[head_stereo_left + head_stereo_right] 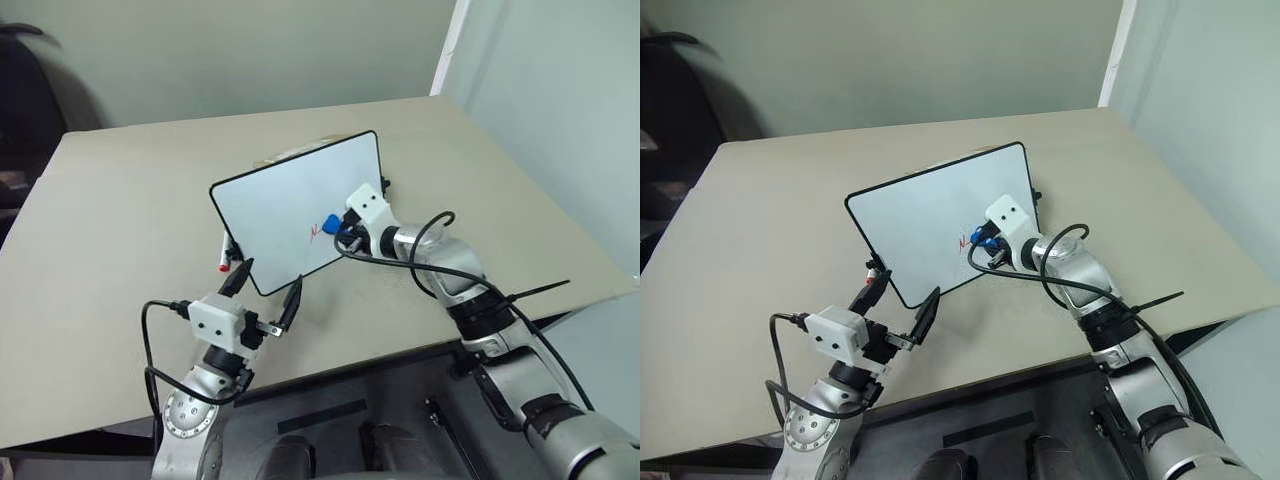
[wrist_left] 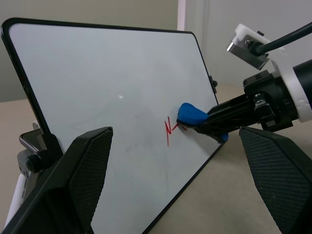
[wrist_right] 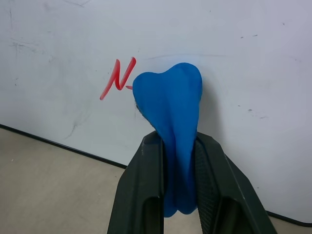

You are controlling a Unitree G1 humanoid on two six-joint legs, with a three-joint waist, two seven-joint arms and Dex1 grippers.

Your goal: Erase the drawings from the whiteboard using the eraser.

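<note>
right end effector pinching eraser on whiteboard | drawings beside | left end effector spread

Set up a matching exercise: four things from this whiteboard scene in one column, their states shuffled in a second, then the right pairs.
Things:
1. eraser
2. drawings
3. left tool
4. marker

States:
A. open, near the whiteboard's lower corner
B. red scribble on the board, beside the blue block
C. pinched in the right tool, pressed on the board
D. beside the board's left edge, mostly in view

Pairs: 1-C, 2-B, 3-A, 4-D
</note>
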